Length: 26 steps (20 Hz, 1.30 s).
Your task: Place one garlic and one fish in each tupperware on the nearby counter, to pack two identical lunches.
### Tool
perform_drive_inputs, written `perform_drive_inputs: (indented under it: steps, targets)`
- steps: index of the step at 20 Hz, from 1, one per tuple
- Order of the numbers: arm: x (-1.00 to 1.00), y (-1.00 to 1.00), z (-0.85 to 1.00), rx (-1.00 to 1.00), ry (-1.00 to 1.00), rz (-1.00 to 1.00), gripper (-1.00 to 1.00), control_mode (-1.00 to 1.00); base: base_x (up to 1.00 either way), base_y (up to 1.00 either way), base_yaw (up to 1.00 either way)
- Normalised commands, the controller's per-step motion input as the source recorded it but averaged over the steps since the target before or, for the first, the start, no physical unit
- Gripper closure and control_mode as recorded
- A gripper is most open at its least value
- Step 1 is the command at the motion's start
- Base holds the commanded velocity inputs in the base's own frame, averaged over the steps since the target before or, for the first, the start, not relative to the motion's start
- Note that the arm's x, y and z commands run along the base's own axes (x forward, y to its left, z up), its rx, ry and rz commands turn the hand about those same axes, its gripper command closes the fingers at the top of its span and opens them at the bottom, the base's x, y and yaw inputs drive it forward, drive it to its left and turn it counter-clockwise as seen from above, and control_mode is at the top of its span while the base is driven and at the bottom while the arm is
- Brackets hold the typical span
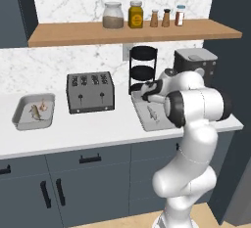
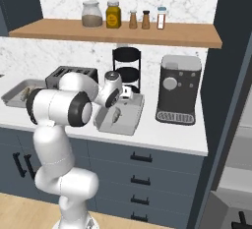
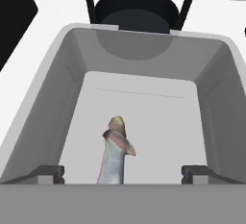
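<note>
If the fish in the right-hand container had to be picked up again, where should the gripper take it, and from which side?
Take the fish across its narrow mid-body, coming straight down from above. It appears to lie flat on the floor of the container, roughly along its length, and the raised walls likely block a sideways approach. The open gripper already hangs above it, fingers either side.

Even, bright rendered light; soft shadows, slightly coarse detail.

tupperware (image 3: 144, 55): smooth matt grey plastic
counter (image 1: 93, 129): smooth white
shelf (image 1: 73, 32): matt wood
toaster (image 1: 90, 92): brushed metal
fish (image 3: 115, 153): glossy, mottled
</note>
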Motion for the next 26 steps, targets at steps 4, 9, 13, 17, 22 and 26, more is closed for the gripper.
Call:
perform_drive_inputs:
  steps: [4, 9, 13, 17, 22, 26]
  targets:
    - [-0.43, 0.00, 0.79, 0.05, 0.01, 0.00, -1.00, -1.00, 0.00, 0.00, 0.00]
    - [-0.49, 0.00, 0.96, 0.05, 0.10, 0.00, -1.00, -1.00, 0.00, 0.00, 0.00]
    - [-0.79, 0.00, 0.65, 0.00, 0.11, 0.00, -1.00, -1.00, 0.00, 0.00, 0.00]
    - [-0.88, 0.06, 0.26, 0.01, 0.13, 0.00, -1.00, -1.00, 0.00, 0.00, 0.00]
    - [-0.95, 0.22, 0.02, 0.00, 0.08, 0.00, -1.00, -1.00, 0.00, 0.00, 0.00]
    - [-0.95, 0.28, 0.00, 0.00, 0.00, 0.00, -1.00, -1.00, 0.00, 0.00, 0.00]
